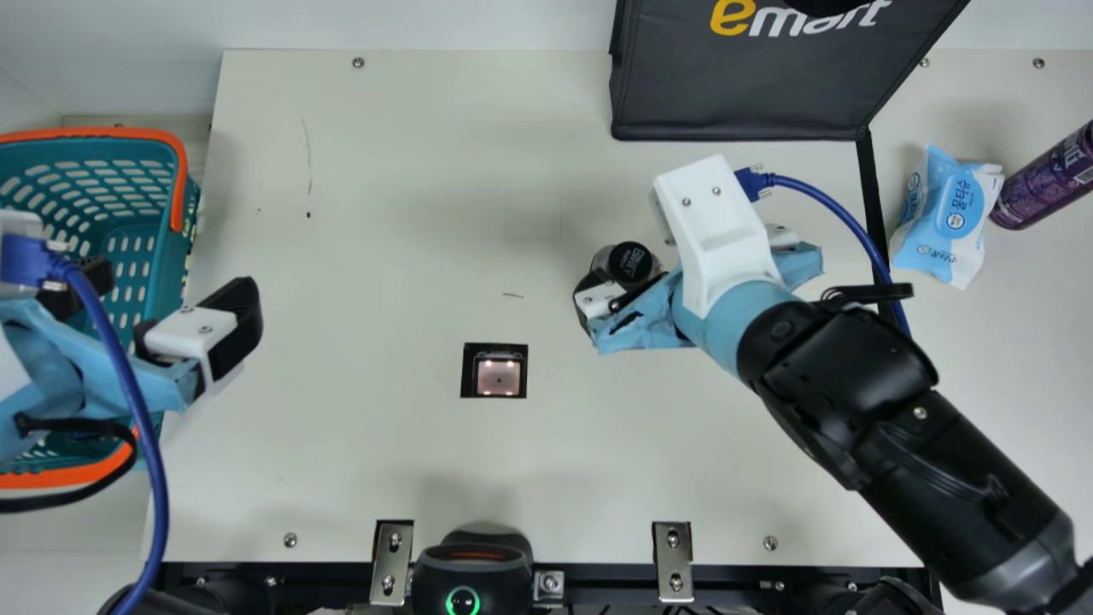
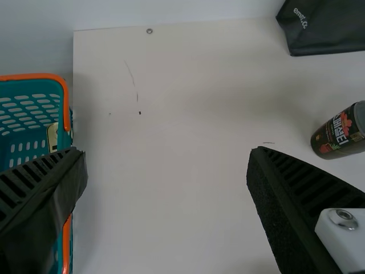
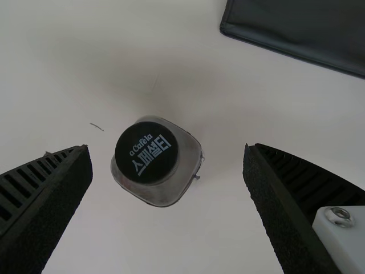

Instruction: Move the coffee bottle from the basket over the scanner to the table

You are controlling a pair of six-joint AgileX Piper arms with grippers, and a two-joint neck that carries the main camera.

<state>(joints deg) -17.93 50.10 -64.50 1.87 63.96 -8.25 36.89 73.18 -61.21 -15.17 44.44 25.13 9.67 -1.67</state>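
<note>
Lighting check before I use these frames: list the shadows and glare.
Main view: bright spots glow in the scanner; left wrist view: a soft shadow on the table beside the basket; right wrist view: faint shading near the bottle and a glinting screw.

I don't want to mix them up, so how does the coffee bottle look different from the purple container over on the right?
The coffee bottle has a mostly dark label, while the purple container is purple. The coffee bottle stands between the right gripper's open fingers; the purple container is beside the blue-and-white packet. Both are on the table.
</note>
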